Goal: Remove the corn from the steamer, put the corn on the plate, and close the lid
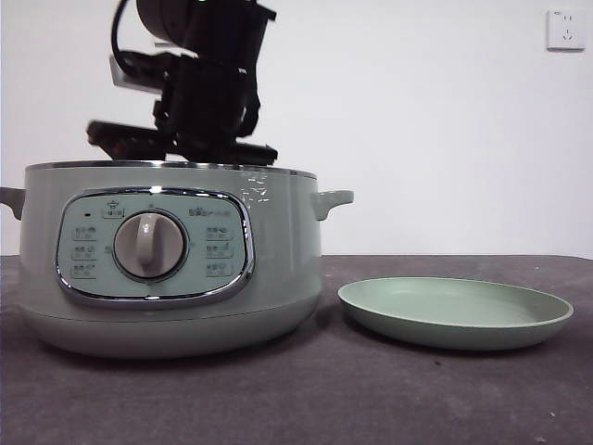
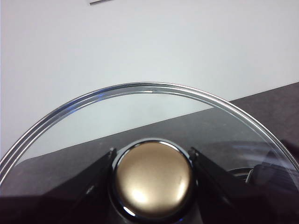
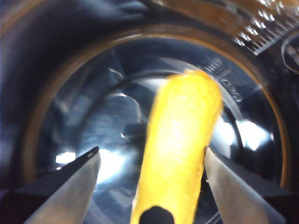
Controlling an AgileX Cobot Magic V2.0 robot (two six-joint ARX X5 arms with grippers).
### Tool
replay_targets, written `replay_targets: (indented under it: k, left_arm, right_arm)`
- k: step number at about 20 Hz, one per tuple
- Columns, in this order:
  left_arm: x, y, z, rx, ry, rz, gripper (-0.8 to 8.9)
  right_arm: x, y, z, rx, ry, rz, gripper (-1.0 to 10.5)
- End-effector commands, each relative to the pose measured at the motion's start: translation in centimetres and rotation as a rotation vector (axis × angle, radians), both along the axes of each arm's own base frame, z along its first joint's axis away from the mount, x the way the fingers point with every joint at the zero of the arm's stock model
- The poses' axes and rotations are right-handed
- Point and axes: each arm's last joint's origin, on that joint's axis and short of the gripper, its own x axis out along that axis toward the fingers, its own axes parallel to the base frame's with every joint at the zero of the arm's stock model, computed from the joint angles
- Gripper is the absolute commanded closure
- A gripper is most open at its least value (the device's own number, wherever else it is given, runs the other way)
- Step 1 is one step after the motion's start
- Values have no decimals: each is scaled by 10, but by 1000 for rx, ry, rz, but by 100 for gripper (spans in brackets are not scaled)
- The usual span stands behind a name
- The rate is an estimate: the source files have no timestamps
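My right gripper (image 3: 150, 151) reaches down inside the steamer (image 1: 278, 269), a pale green pot with a dial at the left of the front view. Its jaws stand open around the yellow corn (image 3: 180, 154), which lies on the dark shiny bottom; one jaw is close against the cob, the other is apart from it. In the front view the right arm (image 1: 208, 93) drops into the pot from above, and its fingers are hidden behind the rim. My left gripper (image 2: 152, 151) is shut on the knob (image 2: 153, 179) of the glass lid (image 2: 140, 109), held up in front of the white wall. The pale green plate (image 1: 454, 332) sits empty right of the pot.
The dark grey table (image 1: 371, 399) runs under the pot and plate. A white wall with a socket (image 1: 565, 30) stands behind. The pot's small side handle (image 1: 334, 199) points toward the plate.
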Motion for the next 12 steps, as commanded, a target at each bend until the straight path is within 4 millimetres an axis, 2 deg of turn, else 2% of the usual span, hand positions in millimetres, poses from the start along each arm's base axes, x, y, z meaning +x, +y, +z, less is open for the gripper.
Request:
replay_targets:
  k: [1, 5, 6, 8, 12]
  left_arm:
    - [-6, 3, 10, -18, -66, 10, 822]
    - [-6, 3, 10, -16, -67, 23, 822]
    - [-6, 3, 10, -16, -68, 23, 822]
    - [-6, 3, 10, -16, -68, 23, 822]
    - [-6, 3, 10, -17, -70, 23, 822]
  right_arm:
    - [3, 3, -17, -35, 17, 14, 562]
    - [13, -3, -17, -21, 5, -3, 573]
    - [14, -3, -19, -24, 7, -7, 617]
    - [18, -6, -19, -26, 6, -12, 817]
    - [23, -12, -20, -13, 32, -16, 886]
